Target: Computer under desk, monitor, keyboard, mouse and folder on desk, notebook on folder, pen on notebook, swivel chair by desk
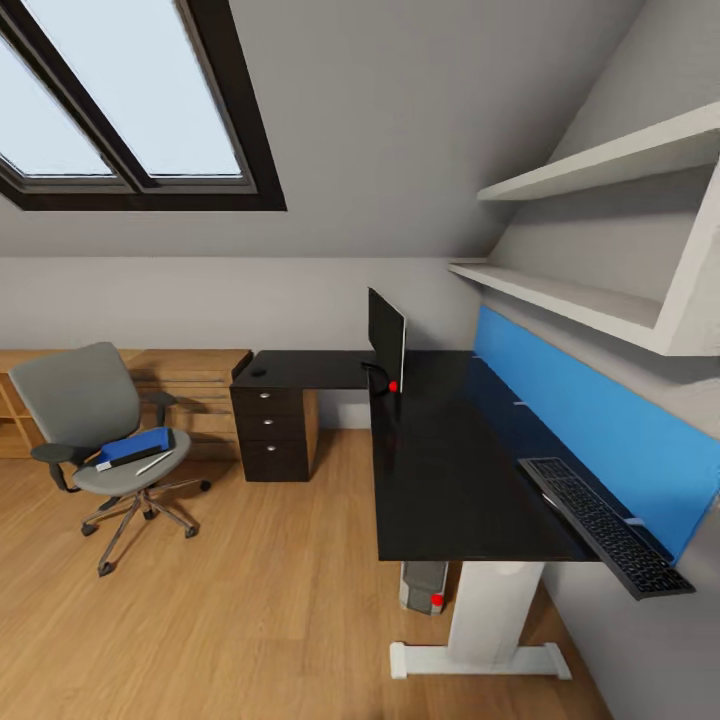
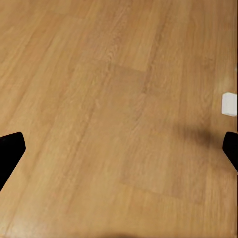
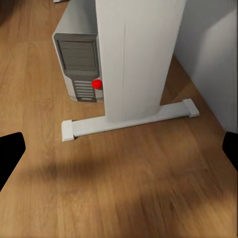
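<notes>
Desk [image 1: 450, 480] stands on wooden floor [image 1: 250, 600] under sloped ceiling; both end effectors [image 2: 119, 148] [image 3: 119, 148] spread wide.

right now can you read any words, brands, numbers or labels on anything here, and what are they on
No readable text anywhere.
keyboard: key legends too small to read.
monitor: seen nearly edge-on, only a red light at its lower corner.
computer: front panel has vents and a red light, no visible lettering.
folder: plain blue cover, no label visible.
</notes>
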Robot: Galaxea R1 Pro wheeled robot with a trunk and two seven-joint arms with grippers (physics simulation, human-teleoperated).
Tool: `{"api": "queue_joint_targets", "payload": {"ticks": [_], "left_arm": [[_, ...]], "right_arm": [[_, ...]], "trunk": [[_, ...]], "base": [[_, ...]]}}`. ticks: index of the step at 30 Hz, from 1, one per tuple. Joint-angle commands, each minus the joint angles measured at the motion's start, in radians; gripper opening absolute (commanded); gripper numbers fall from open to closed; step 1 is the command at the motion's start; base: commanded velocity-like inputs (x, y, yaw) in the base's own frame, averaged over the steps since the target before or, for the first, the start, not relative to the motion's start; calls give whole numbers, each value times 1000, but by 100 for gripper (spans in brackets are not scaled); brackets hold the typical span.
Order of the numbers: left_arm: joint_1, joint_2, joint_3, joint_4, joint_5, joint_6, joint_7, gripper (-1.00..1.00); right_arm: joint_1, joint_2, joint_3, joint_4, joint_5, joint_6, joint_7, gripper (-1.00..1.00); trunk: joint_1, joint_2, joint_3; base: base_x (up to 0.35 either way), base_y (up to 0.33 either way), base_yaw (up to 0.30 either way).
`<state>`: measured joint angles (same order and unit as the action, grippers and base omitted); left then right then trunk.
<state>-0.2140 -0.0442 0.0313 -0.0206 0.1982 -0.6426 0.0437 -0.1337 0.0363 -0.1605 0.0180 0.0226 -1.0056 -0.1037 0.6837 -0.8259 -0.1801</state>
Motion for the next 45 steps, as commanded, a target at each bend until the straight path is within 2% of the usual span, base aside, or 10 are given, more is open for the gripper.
{"api": "queue_joint_targets", "payload": {"ticks": [1,19,34,45], "left_arm": [[-1,0,2,1,-3,-3,4,100],[-1,0,2,1,-3,-3,1,100],[-1,1,2,1,-3,-3,0,100],[-1,2,2,1,-4,-4,0,100]], "right_arm": [[-1,0,-1,2,3,-3,-5,100],[-1,-4,-2,2,2,-3,-8,100],[-1,-4,-2,2,2,-2,-10,100],[-1,-4,-2,2,1,-2,-11,100]], "trunk": [[0,-1,-1],[0,-1,-1],[0,-1,-1],[0,-1,-1]], "base": [[0,-141,0],[0,-33,0],[0,-257,0],[0,-58,0]]}}
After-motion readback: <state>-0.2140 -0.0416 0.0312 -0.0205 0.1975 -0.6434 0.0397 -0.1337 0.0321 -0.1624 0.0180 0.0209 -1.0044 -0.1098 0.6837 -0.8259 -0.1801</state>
